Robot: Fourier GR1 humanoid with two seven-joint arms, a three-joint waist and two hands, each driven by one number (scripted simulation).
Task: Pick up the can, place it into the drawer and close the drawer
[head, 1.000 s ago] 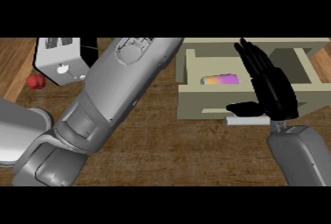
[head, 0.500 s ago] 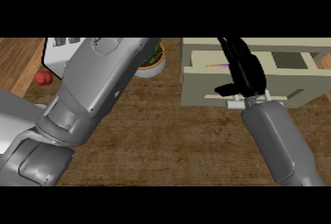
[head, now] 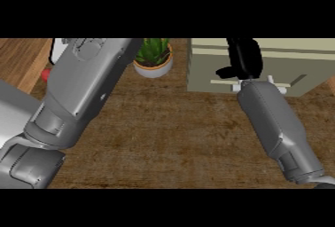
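Right hand [head: 243, 57] rests straight, released fingers on the drawer [head: 262, 66] front; it probably slides stiff, so push near the handle.

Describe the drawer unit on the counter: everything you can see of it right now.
The drawer unit is a pale beige box at the counter's upper right, its top cut off by the view's edge. Its flat front faces the robot and carries a light bar handle on two short white posts. No open compartment or contents show, so the drawer looks shut or nearly so. The right hand, black, lies against the front just above the handle. A potted plant stands apart to its left.
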